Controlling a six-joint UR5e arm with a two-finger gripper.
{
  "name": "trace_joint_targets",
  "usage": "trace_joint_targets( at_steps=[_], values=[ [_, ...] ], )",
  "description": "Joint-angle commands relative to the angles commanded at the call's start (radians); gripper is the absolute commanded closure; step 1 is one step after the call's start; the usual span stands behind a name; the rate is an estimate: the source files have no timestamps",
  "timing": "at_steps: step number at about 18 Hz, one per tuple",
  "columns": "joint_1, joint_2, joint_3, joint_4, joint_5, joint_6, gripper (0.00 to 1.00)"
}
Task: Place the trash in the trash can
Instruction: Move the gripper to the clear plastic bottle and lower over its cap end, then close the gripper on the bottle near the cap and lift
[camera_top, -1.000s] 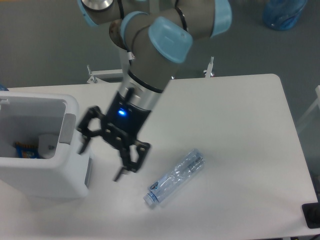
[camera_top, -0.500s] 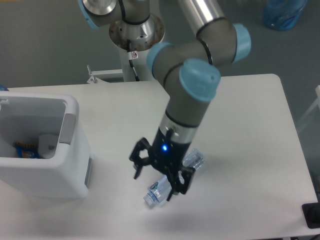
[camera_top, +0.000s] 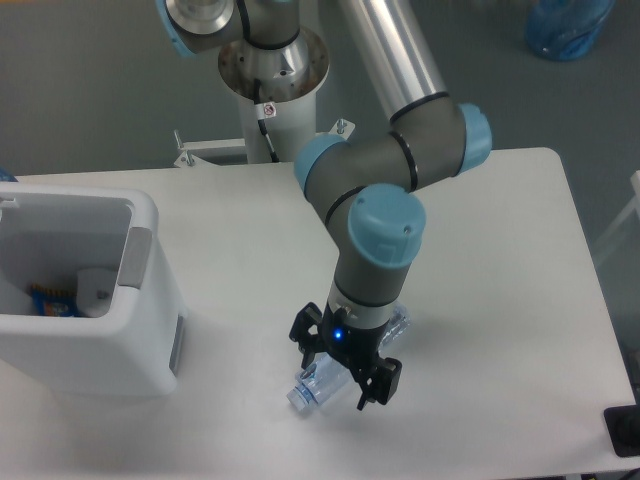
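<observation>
At nine o'clock on the table (camera_top: 480, 230) stands the trash can (camera_top: 150, 300), a white bin with a grey handle inset; inside it a pale lump, perhaps the napkin, lies beside something blue and orange that is too small to identify. Toward six o'clock the crushed bottle (camera_top: 312, 383) lies on its side, cap end pointing to seven o'clock, body largely hidden under the arm. The gripper (camera_top: 345, 372) hangs directly over it, fingers apart and still well above it, not visibly clamped. The step in hand appears to be grasping the bottle; next would come lowering, closing, lifting and carrying toward nine o'clock. The bluish label's writing is unreadable.
</observation>
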Motion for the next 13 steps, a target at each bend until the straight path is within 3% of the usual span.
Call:
trace_joint_targets(
  at_steps=[13],
  values=[
    [-0.078,-0.052,-0.023,-0.005,0.178,-0.002,0.0]
  ],
)
